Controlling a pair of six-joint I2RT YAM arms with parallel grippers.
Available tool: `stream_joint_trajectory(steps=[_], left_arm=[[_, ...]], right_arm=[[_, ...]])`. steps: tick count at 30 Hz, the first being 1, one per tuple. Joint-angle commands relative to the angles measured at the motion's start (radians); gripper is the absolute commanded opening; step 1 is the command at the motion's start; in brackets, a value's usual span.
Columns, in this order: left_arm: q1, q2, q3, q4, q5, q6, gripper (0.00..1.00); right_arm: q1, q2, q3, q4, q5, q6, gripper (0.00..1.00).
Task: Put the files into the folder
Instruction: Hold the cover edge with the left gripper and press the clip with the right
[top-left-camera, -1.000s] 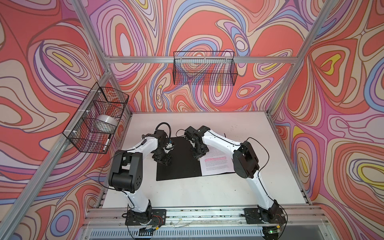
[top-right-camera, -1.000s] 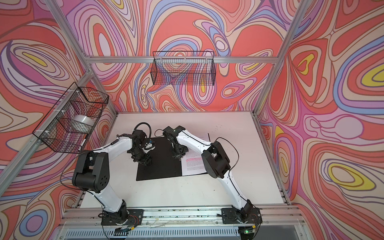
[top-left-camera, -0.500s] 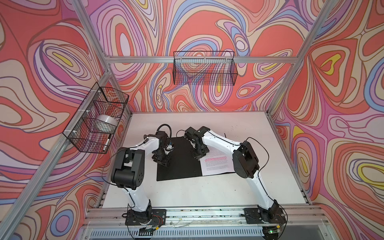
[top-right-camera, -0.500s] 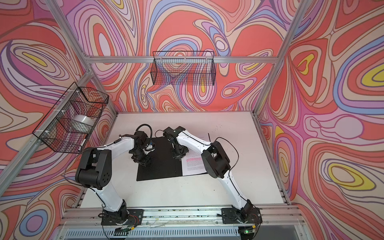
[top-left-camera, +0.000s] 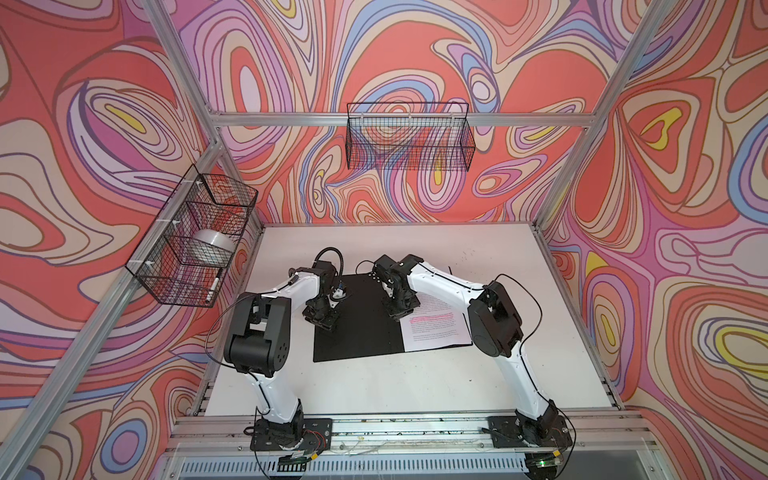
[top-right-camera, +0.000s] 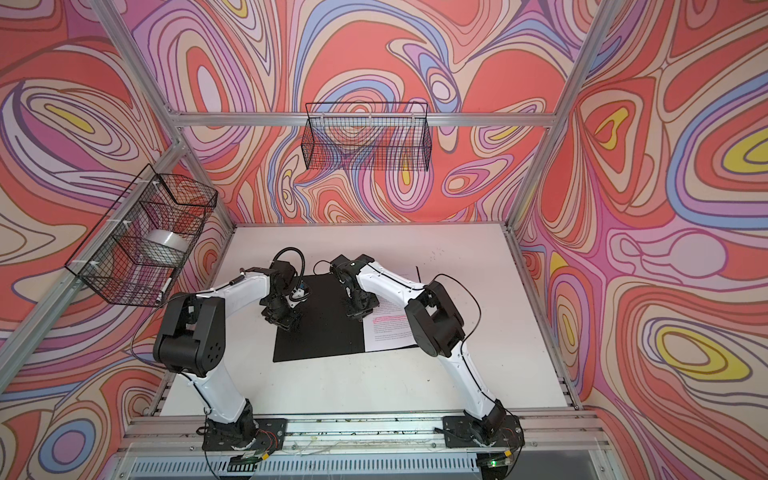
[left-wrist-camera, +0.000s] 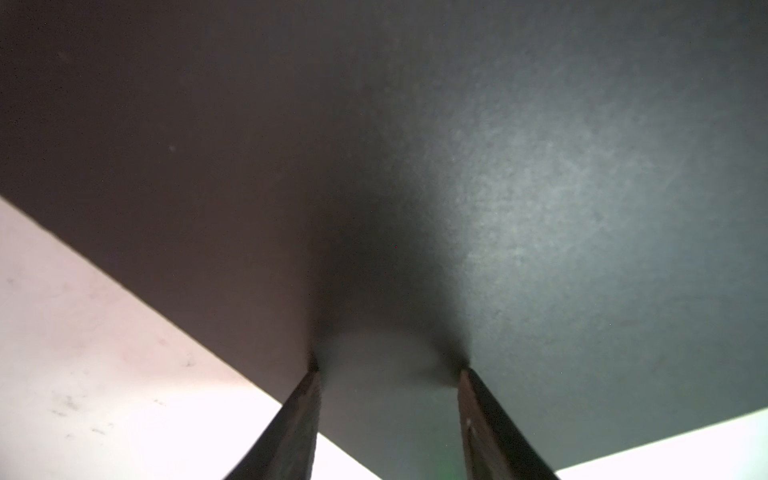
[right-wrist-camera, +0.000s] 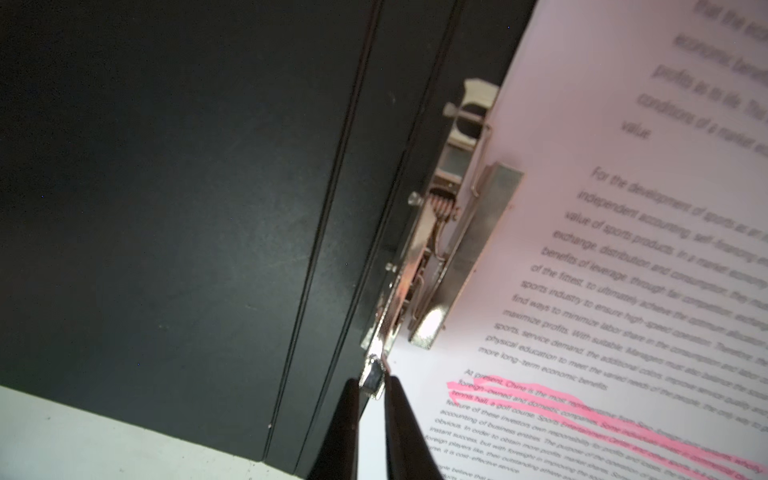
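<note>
The folder (top-left-camera: 357, 328) lies open and flat on the table (top-left-camera: 374, 386), black inside up, and the files (top-left-camera: 436, 328) sit on its right half, pink-highlighted lines showing. Down at the spine, the right gripper (right-wrist-camera: 372, 388) is pinched almost closed on the small lever tab (right-wrist-camera: 372, 376) at the end of the metal clip (right-wrist-camera: 461, 249) nearest it, and that is the grip that matters. The clip's long axis runs along the spine, leading away from the fingertips, and its flat bar lies over the margin of the top sheet. So the paper is just beside this gripper, on the side away from the left arm (top-left-camera: 291, 291), and the right arm (top-left-camera: 449, 286) is clearly the nearer one. Across the spine, the left gripper (left-wrist-camera: 388, 370) stands about half open, holding nothing, both tips set on the black cover (left-wrist-camera: 415, 166) near its outer edge; it looks like a steadying press. By the look of it the sheets are placed, and what remains is settling the clip and folding the cover over. Whether the bar presses the paper or hovers just above it is hard to tell, and the number of sheets cannot be made out. In both top views the right arm covers the clip and the far part of the page, and the folder's outer face is out of sight.
</note>
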Motion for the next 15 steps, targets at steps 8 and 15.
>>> stream_joint_trajectory(steps=[8, 15], left_arm=[[0.001, 0.058, -0.026, 0.012, -0.005, -0.001, 0.54], [0.001, 0.058, -0.026, 0.010, -0.004, 0.002, 0.54]], right_arm=[[-0.022, 0.030, -0.072, -0.045, 0.013, 0.008, 0.12], [-0.029, 0.024, -0.081, -0.042, 0.012, 0.007, 0.12]])
